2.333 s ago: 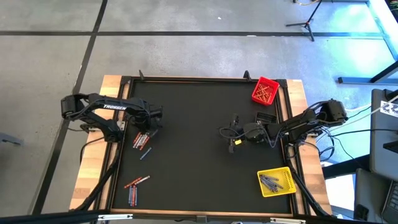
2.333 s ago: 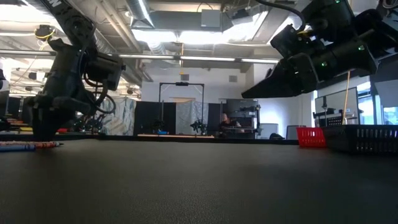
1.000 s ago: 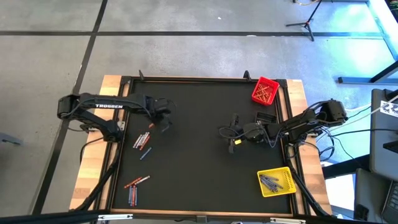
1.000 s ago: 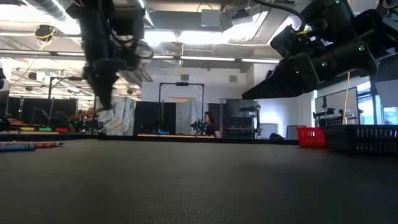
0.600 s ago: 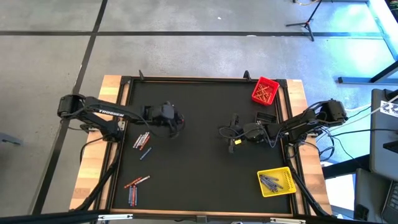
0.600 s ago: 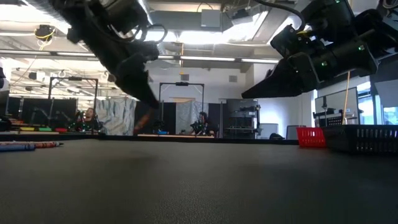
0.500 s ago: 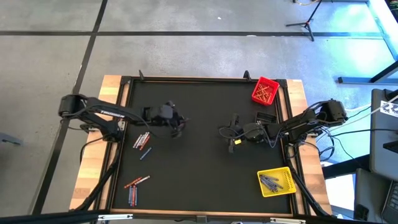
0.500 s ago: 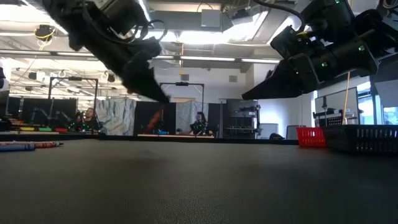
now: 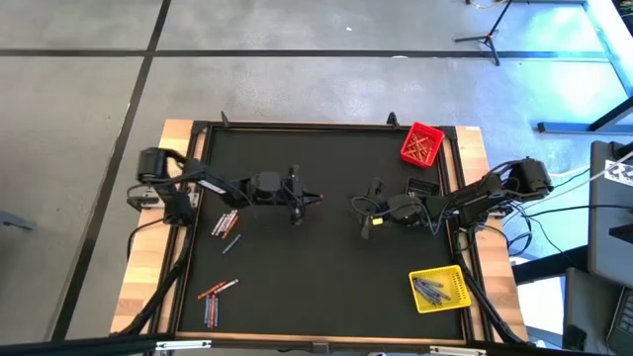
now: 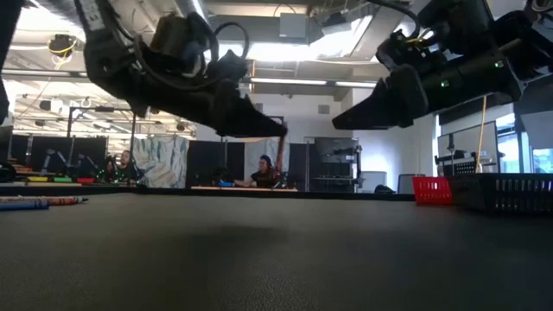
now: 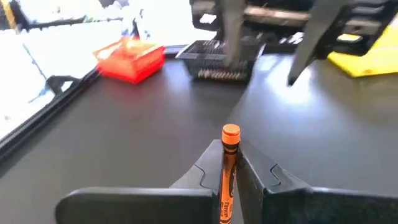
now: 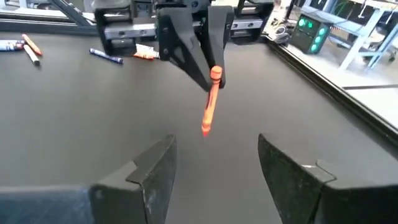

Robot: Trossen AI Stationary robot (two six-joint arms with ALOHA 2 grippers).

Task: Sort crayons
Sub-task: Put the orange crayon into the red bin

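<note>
My left gripper (image 9: 309, 197) is over the middle of the black mat, shut on an orange crayon (image 12: 210, 102), which also shows in the left wrist view (image 11: 229, 152). My right gripper (image 9: 362, 216) hangs open and empty just right of it, its fingers pointing at the crayon; its own wrist view (image 12: 214, 158) shows the wide gap. Loose crayons lie flat on the mat at the left (image 9: 226, 224) and at the near left (image 9: 213, 295). My left gripper pinches the orange crayon between its two fingers near its flat upper end (image 12: 214, 76). The fingers come from the table's left, slanting a little downward. The crayon hangs below the fingertips, slightly tilted, with its lower end (image 12: 205, 129) clear of the mat.
A red bin (image 9: 422, 144) with orange crayons stands at the far right corner. A yellow bin (image 9: 439, 289) with grey crayons stands at the near right. A small black bin (image 9: 423, 186) sits by the right arm. People show in the room behind (image 10: 263, 168).
My left gripper has risen from the crayon pile at the left and gone toward the table's right, to the middle of the mat. It carries the orange crayon, lifted clear, and has tipped from pointing down to slanting forward.
</note>
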